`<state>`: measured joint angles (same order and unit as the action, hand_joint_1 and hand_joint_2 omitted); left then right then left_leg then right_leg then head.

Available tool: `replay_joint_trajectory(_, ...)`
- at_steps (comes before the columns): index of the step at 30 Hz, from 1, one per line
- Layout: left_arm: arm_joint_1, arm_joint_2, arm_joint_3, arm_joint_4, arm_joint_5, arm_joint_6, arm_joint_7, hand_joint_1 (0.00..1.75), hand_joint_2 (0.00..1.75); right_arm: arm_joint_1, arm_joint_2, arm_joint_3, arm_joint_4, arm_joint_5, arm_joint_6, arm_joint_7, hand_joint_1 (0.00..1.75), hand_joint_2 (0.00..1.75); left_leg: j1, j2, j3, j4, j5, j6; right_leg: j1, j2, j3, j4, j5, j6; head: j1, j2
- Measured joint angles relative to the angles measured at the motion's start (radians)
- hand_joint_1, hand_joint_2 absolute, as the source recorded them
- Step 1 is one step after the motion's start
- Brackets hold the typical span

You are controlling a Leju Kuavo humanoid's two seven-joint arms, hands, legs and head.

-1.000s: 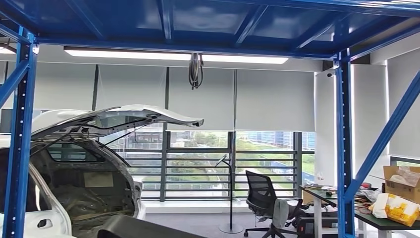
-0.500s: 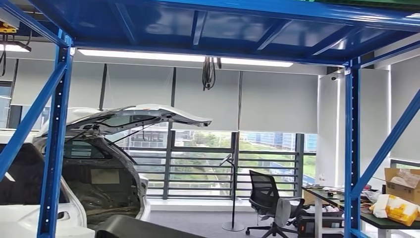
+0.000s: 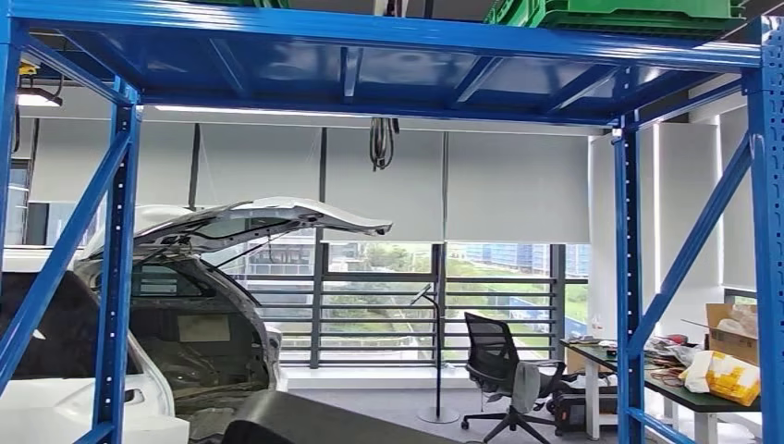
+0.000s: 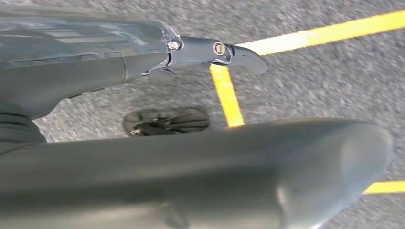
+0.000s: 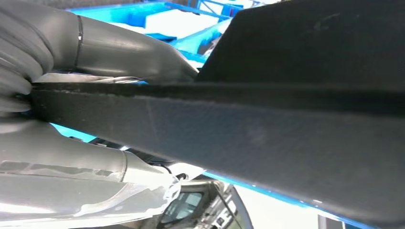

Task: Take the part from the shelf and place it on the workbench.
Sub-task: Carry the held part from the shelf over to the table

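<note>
I'm backing away from the blue shelf (image 3: 118,231), view shifting; my right hand (image 5: 71,143) is gripping the black part (image 5: 267,133), left hand (image 4: 143,62) can't tell. Surface (image 3: 675,384) is waiting right.

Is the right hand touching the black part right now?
Touching. The right wrist view shows the right hand clamped on the black part, fingers on both faces.
</note>
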<state>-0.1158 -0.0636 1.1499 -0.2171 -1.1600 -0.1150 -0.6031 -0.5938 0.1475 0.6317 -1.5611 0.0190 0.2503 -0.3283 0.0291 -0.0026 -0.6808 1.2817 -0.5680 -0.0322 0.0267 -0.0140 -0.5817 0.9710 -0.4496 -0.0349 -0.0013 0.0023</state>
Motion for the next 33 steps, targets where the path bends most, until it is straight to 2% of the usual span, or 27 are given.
replay_joint_trajectory(1, 0.0, 0.002, -0.002, 0.0, -0.001, 0.0, 0.0, 0.0, 0.0, 0.001, -0.001, 0.0, -0.001, 0.002, 0.001, 0.0, 1.75, 1.75, 0.005, 0.0, 0.038, -0.04, 0.028, -0.008, -0.004, 0.0, -0.021, 0.014, 0.006, 0.005, 0.0, 0.0)
replay_joint_trajectory(2, -0.002, 0.004, -0.004, 0.0, -0.002, 0.001, 0.0, 0.0, 0.0, 0.002, -0.001, 0.0, -0.002, 0.006, 0.002, 0.0, 1.75, 1.75, 0.008, 0.001, 0.083, -0.101, 0.04, -0.016, -0.006, 0.0, -0.042, 0.03, 0.008, 0.011, 0.0, 0.0)
replay_joint_trajectory(3, -0.004, 0.005, -0.006, 0.0, -0.002, 0.001, -0.001, 0.0, 0.0, 0.001, -0.002, 0.0, -0.003, 0.011, 0.005, 0.0, 1.75, 1.75, 0.01, 0.001, 0.123, -0.161, 0.035, -0.016, -0.008, 0.0, -0.061, 0.048, 0.009, 0.017, 0.0, 0.0)
replay_joint_trajectory(4, -0.006, 0.005, -0.008, 0.0, -0.002, 0.001, -0.001, 0.0, 0.0, 0.0, -0.004, 0.0, -0.004, 0.017, 0.008, 0.0, 1.75, 1.75, 0.009, 0.0, 0.15, -0.207, 0.02, -0.012, -0.008, 0.0, -0.076, 0.063, 0.011, 0.023, 0.0, 0.0)
replay_joint_trajectory(5, -0.007, 0.006, -0.009, 0.0, -0.002, 0.001, -0.001, 0.0, 0.0, 0.0, -0.006, 0.0, -0.005, 0.021, 0.012, -0.001, 1.75, 1.75, 0.006, -0.002, 0.161, -0.231, 0.005, -0.002, -0.008, -0.001, -0.087, 0.073, 0.015, 0.029, 0.0, 0.0)
replay_joint_trajectory(7, -0.006, 0.007, -0.01, 0.0, -0.002, 0.001, -0.001, 0.0, 0.0, -0.002, -0.012, 0.003, -0.003, 0.029, 0.021, -0.004, 1.75, 1.75, 0.002, -0.005, 0.155, -0.239, 0.002, 0.024, -0.013, -0.001, -0.097, 0.081, 0.024, 0.041, 0.0, 0.0)
replay_joint_trajectory(8, -0.006, 0.008, -0.01, 0.0, 0.0, 0.0, 0.0, 0.0, 0.0, -0.003, -0.016, 0.004, -0.002, 0.033, 0.024, -0.006, 1.75, 1.75, 0.001, -0.006, 0.15, -0.239, 0.009, 0.035, -0.016, -0.001, -0.101, 0.088, 0.016, 0.047, 0.0, 0.0)
replay_joint_trajectory(9, -0.005, 0.009, -0.01, 0.0, 0.003, 0.0, 0.0, 0.0, 0.0, -0.006, -0.021, 0.006, -0.001, 0.037, 0.027, -0.008, 1.75, 1.75, 0.001, -0.008, 0.145, -0.24, 0.017, 0.043, -0.018, 0.001, -0.11, 0.112, -0.006, 0.051, 0.0, 0.0)
replay_joint_trajectory(10, -0.006, 0.011, -0.01, 0.0, 0.006, 0.0, 0.002, 0.0, 0.0, -0.009, -0.027, 0.007, 0.0, 0.04, 0.029, -0.01, 1.75, 1.75, 0.0, -0.01, 0.138, -0.241, 0.026, 0.05, -0.02, 0.003, -0.125, 0.156, -0.041, 0.056, 0.0, 0.0)
replay_joint_trajectory(12, -0.005, 0.015, -0.01, 0.0, 0.013, -0.001, 0.009, 0.0, 0.0, -0.012, -0.037, 0.01, 0.0, 0.043, 0.033, -0.012, 1.75, 1.75, -0.003, -0.018, 0.123, -0.24, 0.04, 0.055, -0.021, 0.004, -0.163, 0.28, -0.117, 0.06, 0.0, 0.0)
replay_joint_trajectory(13, -0.003, 0.018, -0.009, 0.0, 0.016, -0.002, 0.016, 0.0, 0.0, -0.012, -0.042, 0.012, 0.0, 0.044, 0.034, -0.013, 1.75, 1.75, -0.005, -0.023, 0.115, -0.24, 0.046, 0.056, -0.021, 0.004, -0.173, 0.328, -0.139, 0.06, 0.0, 0.0)
replay_joint_trajectory(14, -0.001, 0.021, -0.009, 0.0, 0.018, -0.003, 0.022, 0.0, 0.0, -0.012, -0.046, 0.013, 0.0, 0.044, 0.034, -0.014, 1.75, 1.75, -0.007, -0.029, 0.109, -0.24, 0.051, 0.056, -0.021, 0.006, -0.168, 0.343, -0.142, 0.058, 0.0, 0.0)
replay_joint_trajectory(15, 0.0, 0.024, -0.009, 0.0, 0.02, -0.004, 0.03, 0.0, 0.0, -0.013, -0.05, 0.014, 0.0, 0.045, 0.035, -0.015, 1.75, 1.75, -0.009, -0.036, 0.104, -0.24, 0.056, 0.056, -0.02, 0.01, -0.144, 0.32, -0.129, 0.053, 0.0, 0.0)
replay_joint_trajectory(16, 0.001, 0.027, -0.008, 0.0, 0.022, -0.005, 0.041, 0.0, 0.0, -0.015, -0.052, 0.014, 0.0, 0.045, 0.035, -0.015, 1.75, 1.75, -0.009, -0.045, 0.1, -0.24, 0.06, 0.055, -0.018, 0.021, -0.104, 0.261, -0.102, 0.047, 0.0, 0.0)
replay_joint_trajectory(18, 0.003, 0.031, -0.006, 0.0, 0.026, -0.01, 0.069, 0.0, 0.0, -0.021, -0.054, 0.015, 0.0, 0.047, 0.037, -0.017, 1.75, 1.75, -0.007, -0.061, 0.094, -0.24, 0.067, 0.05, -0.014, 0.066, -0.021, 0.125, -0.06, 0.031, 0.0, 0.0)
replay_joint_trajectory(19, 0.005, 0.033, -0.004, 0.0, 0.028, -0.013, 0.087, 0.0, 0.0, -0.025, -0.056, 0.015, 0.0, 0.049, 0.038, -0.018, 1.75, 1.75, -0.003, -0.069, 0.091, -0.241, 0.071, 0.045, -0.012, 0.084, 0.002, 0.084, -0.05, 0.025, 0.0, 0.0)
replay_joint_trajectory(20, 0.009, 0.038, -0.001, 0.0, 0.03, -0.016, 0.107, 0.0, 0.0, -0.028, -0.058, 0.015, 0.0, 0.05, 0.04, -0.02, 1.75, 1.75, 0.002, -0.077, 0.087, -0.242, 0.075, 0.04, -0.01, 0.094, 0.011, 0.067, -0.049, 0.022, 0.0, 0.0)
replay_joint_trajectory(22, 0.026, 0.049, 0.008, 0.0, 0.034, -0.018, 0.153, 0.0, 0.0, -0.033, -0.061, 0.016, 0.0, 0.051, 0.041, -0.025, 1.75, 1.75, 0.008, -0.094, 0.082, -0.247, 0.081, 0.027, -0.008, 0.079, 0.018, 0.048, -0.042, 0.014, 0.0, 0.0)
replay_joint_trajectory(24, 0.044, 0.063, 0.018, 0.0, 0.039, -0.018, 0.185, 0.0, 0.0, -0.037, -0.063, 0.017, 0.0, 0.051, 0.041, -0.03, 1.75, 1.75, 0.005, -0.07, 0.068, -0.233, 0.065, 0.022, -0.01, 0.052, 0.03, 0.016, -0.032, 0.004, 0.0, 0.0)
replay_joint_trajectory(26, 0.05, 0.079, 0.026, 0.0, 0.041, -0.018, 0.197, 0.0, 0.0, -0.039, -0.066, 0.018, 0.001, 0.051, 0.042, -0.034, 1.75, 1.75, 0.001, -0.028, 0.026, -0.152, 0.012, 0.019, -0.011, 0.022, 0.032, -0.003, -0.025, 0.0, 0.0, 0.0)
replay_joint_trajectory(28, 0.05, 0.091, 0.031, 0.0, 0.041, -0.017, 0.202, 0.0, 0.0, -0.036, -0.071, 0.019, 0.002, 0.052, 0.042, -0.035, 1.75, 1.75, 0.0, -0.015, -0.021, -0.041, -0.034, 0.011, -0.01, -0.006, 0.026, 0.0, -0.025, -0.001, 0.0, 0.0)
replay_joint_trajectory(29, 0.052, 0.095, 0.034, 0.0, 0.041, -0.015, 0.206, 0.0, 0.0, -0.035, -0.074, 0.02, 0.003, 0.053, 0.042, -0.035, 1.75, 1.75, 0.001, -0.012, -0.029, -0.017, -0.035, 0.007, -0.011, -0.02, 0.022, 0.004, -0.026, 0.0, 0.0, 0.0)
replay_joint_trajectory(30, 0.054, 0.099, 0.037, 0.0, 0.041, -0.011, 0.213, 0.0, 0.0, -0.034, -0.075, 0.022, 0.003, 0.054, 0.042, -0.035, 1.75, 1.75, 0.002, -0.007, -0.019, -0.029, -0.02, 0.003, -0.011, -0.031, 0.018, 0.009, -0.027, 0.001, 0.0, 0.0)
replay_joint_trajectory(32, 0.058, 0.105, 0.041, 0.0, 0.041, -0.001, 0.227, 0.0, 0.0, -0.033, -0.077, 0.024, 0.004, 0.057, 0.041, -0.035, 1.75, 1.75, 0.004, 0.021, 0.043, -0.139, 0.035, -0.005, -0.013, -0.052, 0.01, 0.023, -0.032, 0.009, 0.0, 0.0)
replay_joint_trajectory(33, 0.058, 0.108, 0.042, 0.0, 0.042, 0.002, 0.231, 0.0, 0.0, -0.033, -0.078, 0.025, 0.004, 0.059, 0.04, -0.036, 1.75, 1.75, 0.003, 0.039, 0.071, -0.194, 0.055, -0.004, -0.011, -0.06, 0.005, 0.033, -0.037, 0.015, 0.0, 0.0)
